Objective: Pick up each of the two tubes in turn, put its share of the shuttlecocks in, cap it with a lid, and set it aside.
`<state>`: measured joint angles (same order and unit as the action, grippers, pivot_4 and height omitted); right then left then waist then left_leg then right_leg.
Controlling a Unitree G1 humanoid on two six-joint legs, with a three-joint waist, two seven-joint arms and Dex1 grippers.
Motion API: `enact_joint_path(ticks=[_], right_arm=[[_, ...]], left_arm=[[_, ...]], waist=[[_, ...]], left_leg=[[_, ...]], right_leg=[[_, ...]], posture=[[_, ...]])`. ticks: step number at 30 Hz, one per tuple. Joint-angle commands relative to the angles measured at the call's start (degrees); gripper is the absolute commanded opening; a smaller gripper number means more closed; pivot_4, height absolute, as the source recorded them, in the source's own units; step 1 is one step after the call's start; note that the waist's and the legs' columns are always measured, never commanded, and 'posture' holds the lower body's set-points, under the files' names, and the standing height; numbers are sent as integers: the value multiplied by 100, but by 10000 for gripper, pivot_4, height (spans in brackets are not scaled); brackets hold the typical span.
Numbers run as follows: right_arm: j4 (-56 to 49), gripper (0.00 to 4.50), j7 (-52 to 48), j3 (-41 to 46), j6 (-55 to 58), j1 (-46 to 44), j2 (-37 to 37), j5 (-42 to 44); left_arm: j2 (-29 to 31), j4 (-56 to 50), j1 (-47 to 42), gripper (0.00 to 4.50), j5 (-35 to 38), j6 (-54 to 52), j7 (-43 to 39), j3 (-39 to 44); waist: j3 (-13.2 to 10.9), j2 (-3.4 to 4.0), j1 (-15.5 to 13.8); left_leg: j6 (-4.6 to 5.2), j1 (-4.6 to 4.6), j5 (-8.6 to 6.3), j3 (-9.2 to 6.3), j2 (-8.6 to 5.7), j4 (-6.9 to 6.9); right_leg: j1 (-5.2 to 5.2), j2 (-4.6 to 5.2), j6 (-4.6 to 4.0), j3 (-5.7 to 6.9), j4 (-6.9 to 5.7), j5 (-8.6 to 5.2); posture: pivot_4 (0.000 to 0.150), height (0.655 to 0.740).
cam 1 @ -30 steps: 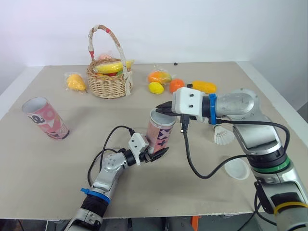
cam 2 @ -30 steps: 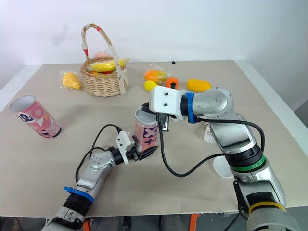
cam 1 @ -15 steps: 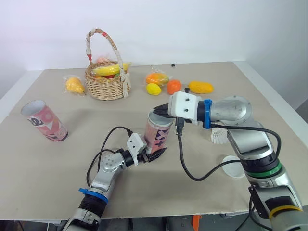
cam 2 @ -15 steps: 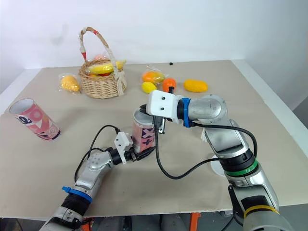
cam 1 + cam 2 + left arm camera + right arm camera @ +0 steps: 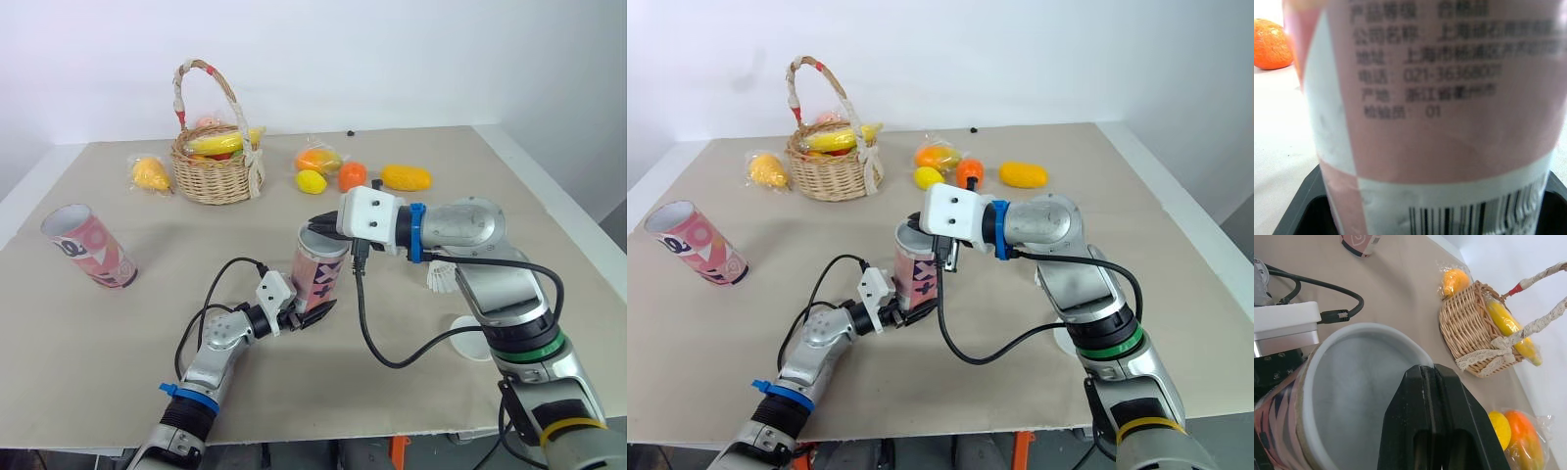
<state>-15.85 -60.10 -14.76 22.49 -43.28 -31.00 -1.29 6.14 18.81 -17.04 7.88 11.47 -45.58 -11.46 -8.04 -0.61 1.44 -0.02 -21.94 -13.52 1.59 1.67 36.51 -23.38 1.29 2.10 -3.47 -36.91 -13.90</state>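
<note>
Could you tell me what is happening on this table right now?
The left gripper holds a pink tube roughly upright, gripping it near its base. The right gripper, shut, sits at the tube's open mouth. One shuttlecock and a white lid lie to the robot's right; the second tube rests far left.

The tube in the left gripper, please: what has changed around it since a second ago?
Nothing clearly moved; the slight shift is the camera's. The left gripper still clamps the tube, the shut right gripper still sits at its open mouth, and the shuttlecock and lid lie untouched.
</note>
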Motion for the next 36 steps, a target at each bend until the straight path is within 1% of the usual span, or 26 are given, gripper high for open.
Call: enact_joint_path(ticks=[1, 3, 4, 5, 13, 16, 19, 23, 24, 28, 33, 36], right_arm=[[-261, 11025, -532, -420, 88, 35, 115, 516], [-247, 20942, -550, -270, 185, -90, 97, 682], [-228, 24393, -554, -198, 226, -159, 92, 755], [-199, 28866, -601, -139, 268, -238, 53, 801], [7, 28866, -711, 114, 320, -664, -51, 1013], [240, 28866, -823, 388, 347, -1062, -155, 1202], [504, 21079, -963, 486, 195, -1350, -334, 1253], [649, 2312, -1195, 351, 15, -1506, -503, 1327], [665, 1016, -1250, 319, -2, -1526, -535, 1346], [700, 1016, -1599, 72, 6, -1621, -768, 1281], [858, 1016, -1801, -268, -207, -1558, -1103, 868], [895, 1016, -1922, -397, -209, -1545, -1193, 795]], left_arm=[[-93, 374, 3, 32557, -130, -141, 39, -189], [-100, 383, 0, 32557, -131, -135, 33, -182], [-105, 390, -1, 32557, -132, -131, 30, -179], [-111, 399, -3, 32557, -131, -126, 27, -175], [-127, 438, -21, 32557, -124, -88, 30, -168], [-122, 443, -25, 32557, -123, -82, 32, -168], [-117, 459, -34, 32557, -118, -78, 21, -169], [-105, 497, -61, 32557, -110, -64, 2, -174], [-102, 500, -65, 32557, -107, -61, 4, -180], [-92, 505, -75, 32557, -92, -59, 18, -189], [-93, 475, -52, 32557, -83, -70, 32, -197], [-91, 453, -31, 32557, -80, -76, 36, -201]], waist=[[-1, 2, -1], [-6, -5, -5], [-6, -5, -6], [-6, -4, -8], [-14, -13, -24], [-35, -23, -24], [-43, -25, -25], [-45, -32, -44], [-45, -32, -43], [-45, -30, -43], [-45, -32, -41], [-42, -25, -40]], left_leg=[[0, -1, 0, 0, 0, 0], [0, -4, 0, -1, -3, 0], [0, -9, 0, -2, -3, 0], [0, -13, 0, -3, -2, 0], [4, -37, 3, -3, -8, 1], [4, -43, 5, -6, -7, 1], [14, -71, 29, -5, -7, 1], [13, -85, 27, -11, -11, -1], [10, -92, 25, -11, -13, -2], [11, -115, 22, -9, -14, -5], [11, -119, 22, -3, -18, -5], [11, -118, 22, -1, -18, -5]], right_leg=[[0, 1, 0, 0, 0, 0], [1, 3, 0, 1, 0, 0], [0, 5, -1, 4, 3, 0], [0, 5, -1, 6, 7, 0], [-3, 20, 0, 17, 18, 0], [-5, 24, 0, 25, 18, 0], [-7, 21, -2, 26, 18, 10], [-5, 24, 9, 28, 24, -16], [-5, 28, 12, 28, 31, -16], [-8, 36, 19, 30, 69, 17], [-9, 60, 20, 52, 83, 10], [-10, 66, 17, 61, 83, 11]], posture=[[1500, 7400], [1500, 7400], [1500, 7400], [1500, 7400], [1500, 7400], [1500, 7400], [1500, 7400], [1500, 7400], [1500, 7400], [1500, 7400], [1500, 7400], [1500, 7400]])
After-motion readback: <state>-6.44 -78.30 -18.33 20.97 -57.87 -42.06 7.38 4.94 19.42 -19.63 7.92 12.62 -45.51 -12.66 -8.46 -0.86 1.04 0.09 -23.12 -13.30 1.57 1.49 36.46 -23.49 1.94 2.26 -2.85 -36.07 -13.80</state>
